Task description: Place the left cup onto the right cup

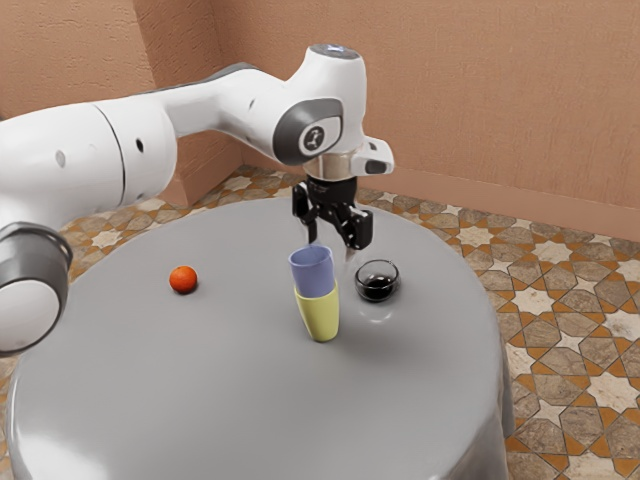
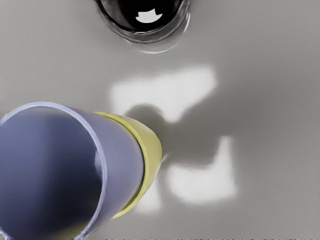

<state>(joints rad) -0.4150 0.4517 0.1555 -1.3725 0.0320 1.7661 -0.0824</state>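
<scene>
A purple cup [image 1: 312, 272] sits nested upright inside a yellow cup [image 1: 320, 315] near the middle of the round grey table [image 1: 180, 390]. My black gripper [image 1: 331, 243] hangs just above and slightly behind the purple cup's rim. Its fingers stand apart with nothing between them, so it is open. In the wrist view the purple cup [image 2: 50, 170] is off to one side of the hand, with the yellow cup's rim [image 2: 149, 150] showing around it.
A small dark glass bowl [image 1: 377, 280] stands close to the exterior view's right of the cups, also seen as the bowl [image 2: 145, 15] in the wrist view. A small orange ball [image 1: 182, 279] lies toward the exterior view's left.
</scene>
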